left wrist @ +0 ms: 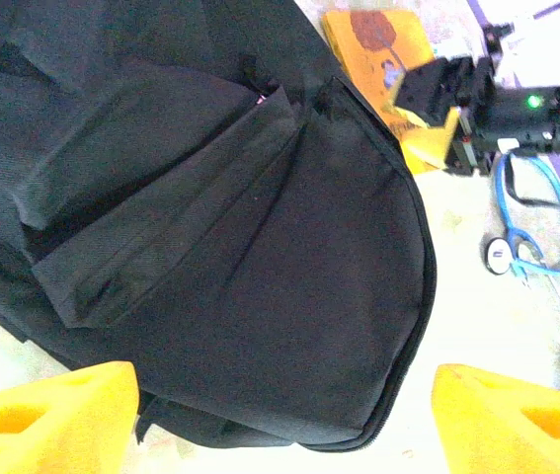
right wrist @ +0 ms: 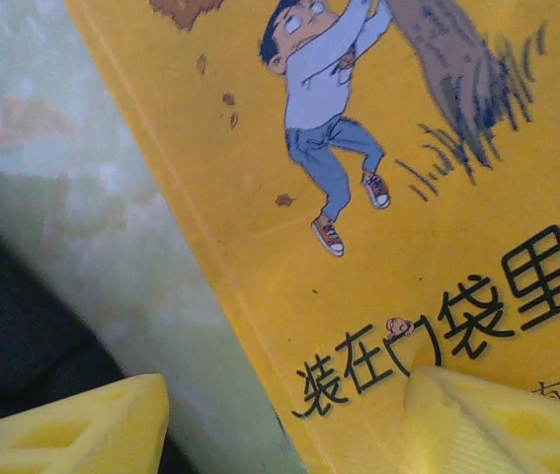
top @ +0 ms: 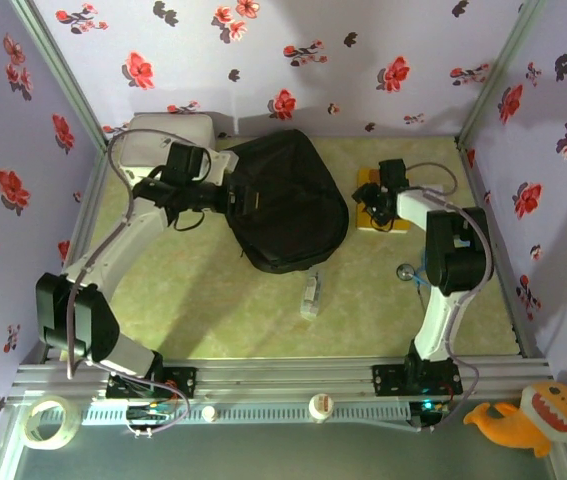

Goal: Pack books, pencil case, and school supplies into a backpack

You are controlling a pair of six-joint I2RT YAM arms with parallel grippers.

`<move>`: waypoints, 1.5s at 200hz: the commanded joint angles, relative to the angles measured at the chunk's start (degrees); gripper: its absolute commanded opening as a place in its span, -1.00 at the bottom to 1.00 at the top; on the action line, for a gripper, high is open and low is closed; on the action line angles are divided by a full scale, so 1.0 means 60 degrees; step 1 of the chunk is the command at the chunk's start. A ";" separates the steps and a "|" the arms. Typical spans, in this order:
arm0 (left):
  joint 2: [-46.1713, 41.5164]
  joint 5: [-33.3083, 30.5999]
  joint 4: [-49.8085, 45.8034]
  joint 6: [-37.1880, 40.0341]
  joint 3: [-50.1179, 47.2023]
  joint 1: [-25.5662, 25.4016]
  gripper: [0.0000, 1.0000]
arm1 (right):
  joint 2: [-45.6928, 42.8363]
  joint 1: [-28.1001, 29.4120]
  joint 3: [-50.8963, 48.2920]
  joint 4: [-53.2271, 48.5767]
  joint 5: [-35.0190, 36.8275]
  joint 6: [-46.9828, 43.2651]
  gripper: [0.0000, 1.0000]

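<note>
- Far left, back corner: a white box (top: 168,130) sits against the wall. You can't see into it from here.
- Your left gripper (top: 221,192) is just right of that box, at the left edge of the backpack (top: 288,205). In the wrist view its fingers (left wrist: 52,420) are spread wide, jaws open, nothing pinched. Black fabric lies under the gap.
- The backpack lies flat mid-table (top: 213,290), toward the back. Folded flaps face up and a zipper line runs along its edge. I can't tell what's inside.
- A small packet (top: 310,297) lies on the table just in front of the backpack, apart from it.
- The yellow book (right wrist: 359,247), cartoon boy on the cover, lies flat to the right of the backpack, outside it and near its right edge.
- Your right gripper (right wrist: 284,395) is directly over that book, jaws apart. One finger is over the cover, the other past the book's edge above the table. It isn't clamped on the book; I can't tell whether it touches.
- A blue-tubed stethoscope (left wrist: 499,257) lies on the table by the right arm, in front of the book.
</note>
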 commanded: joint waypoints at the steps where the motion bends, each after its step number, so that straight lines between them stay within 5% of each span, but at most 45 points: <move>1: -0.0365 -0.0331 0.0013 -0.0179 -0.0229 0.0017 0.64 | -0.0426 0.0089 -0.1555 -0.0646 -0.0534 0.0948 0.32; 79: -0.0379 0.0387 0.0340 -0.0745 -0.0326 -0.0449 0.83 | -0.4394 0.1448 -0.5841 -0.0019 0.0203 0.3359 0.33; 121: 0.0321 0.0135 0.0692 -0.1525 0.0141 -0.1525 0.85 | -0.6271 0.1561 -0.4552 -0.2189 0.1324 0.1844 0.36; 191: 0.1993 -0.2363 0.1384 -0.3325 0.0904 -0.4077 0.98 | -0.4746 -0.0396 -0.2544 -0.4418 0.2153 -0.2897 0.35; 225: 0.3045 -0.3137 0.1320 -0.3650 0.1555 -0.5026 0.94 | -0.3799 -0.0680 -0.2459 -0.4454 0.1763 -0.3423 0.26; 264: 0.4350 -0.3232 0.0842 -0.3852 0.2494 -0.5570 0.65 | -0.3407 -0.0695 -0.2833 -0.4163 0.1227 -0.3358 -0.02; 300: 0.5265 -0.3199 0.0385 -0.3656 0.3273 -0.5913 0.51 | -0.3344 -0.0695 -0.3272 -0.4103 0.0975 -0.3172 -0.02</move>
